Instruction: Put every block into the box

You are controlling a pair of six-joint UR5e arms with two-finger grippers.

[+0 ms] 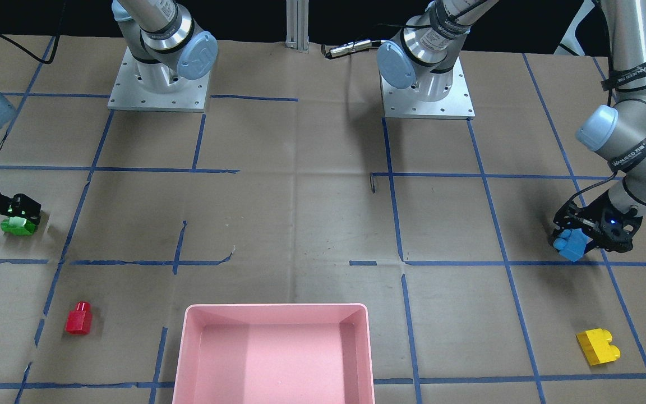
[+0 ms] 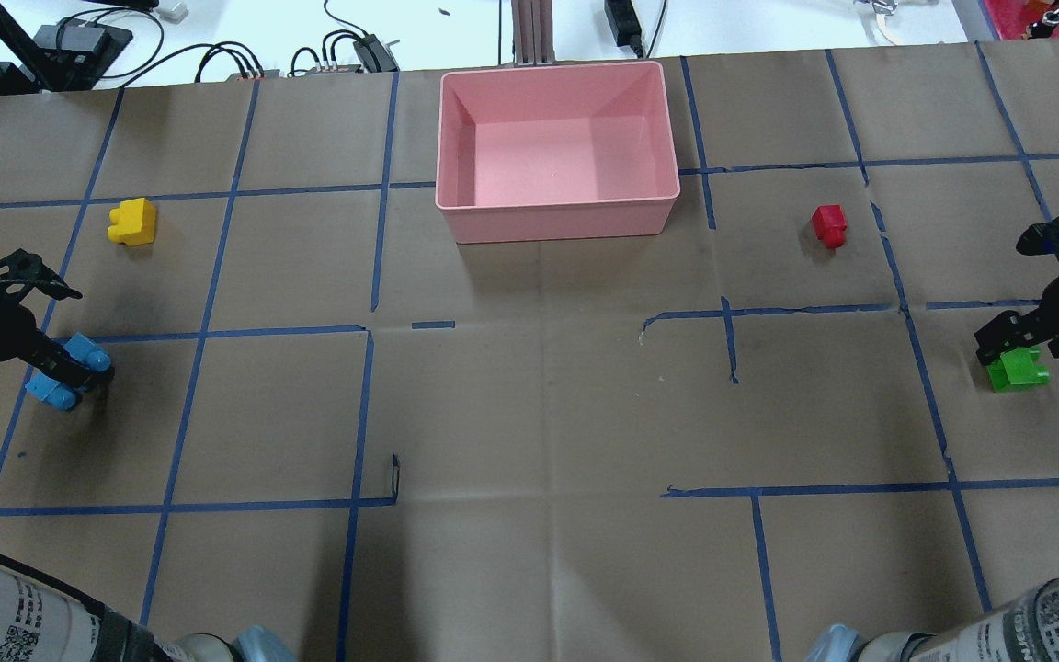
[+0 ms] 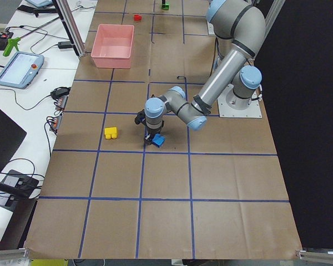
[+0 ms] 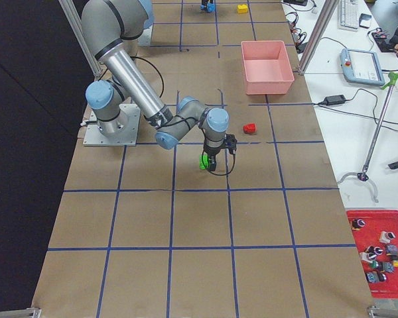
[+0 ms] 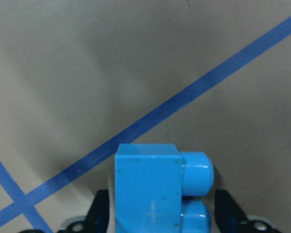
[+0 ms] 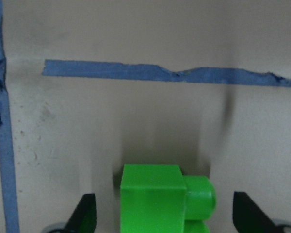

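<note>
Picking, both arms at once.

Left gripper (image 2: 70, 368): jaws still wide, closing on the stud side and flat back of the blue brick (image 5: 145, 189), studs pointing at one finger. Cannot tell whether the brick is off the table (image 2: 529, 414) yet.

Right gripper (image 2: 1017, 354): jaws wide, straddling the green brick (image 6: 153, 196). The brick sits between the fingers (image 6: 87, 216), with clear gaps on both sides and slightly nearer one finger than the other.

Box (image 2: 557, 207): nothing in it, well apart from both sets of jaws, out between the two arms. Yellow brick (image 2: 132, 221) lies near the left jaws on their box side; red brick (image 2: 830, 223) lies between the right jaws and the box. Neither is touched.

Judgement, step in hand: close both, lift both.
- Right: centre the gap on the brick before closing, else the nearer finger may push it askew. Grip the flat faces, not the stud side.
- Left: once closed, lift straight up. The hold may be low on the brick, so watch for it pivoting.
- Carry high enough to clear the box wall, and keep the right path off the red brick.
- Release low over the box floor so the bricks do not bounce out.
</note>
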